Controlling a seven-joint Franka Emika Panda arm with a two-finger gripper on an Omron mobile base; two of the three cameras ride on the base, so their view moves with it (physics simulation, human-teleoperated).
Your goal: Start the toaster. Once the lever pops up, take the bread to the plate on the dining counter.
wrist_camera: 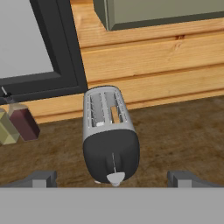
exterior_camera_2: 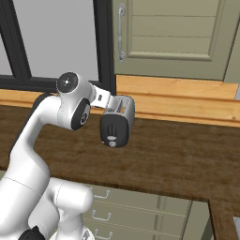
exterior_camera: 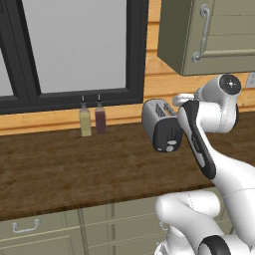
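The dark wood-grain worktop (exterior_camera: 60, 164) carries the rounded silver-grey toaster (wrist_camera: 109, 133) near the wooden back wall. A light-brown bread slice (wrist_camera: 115, 114) sits down in one slot. The hand (wrist_camera: 111, 178) hovers just before the toaster's dark end panel, fingers wide apart, holding nothing.

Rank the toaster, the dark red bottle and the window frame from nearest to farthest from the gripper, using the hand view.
1. Toaster: directly ahead of the open gripper.
2. Dark red bottle: left, by the wall.
3. Window frame: upper left, behind the bottle.
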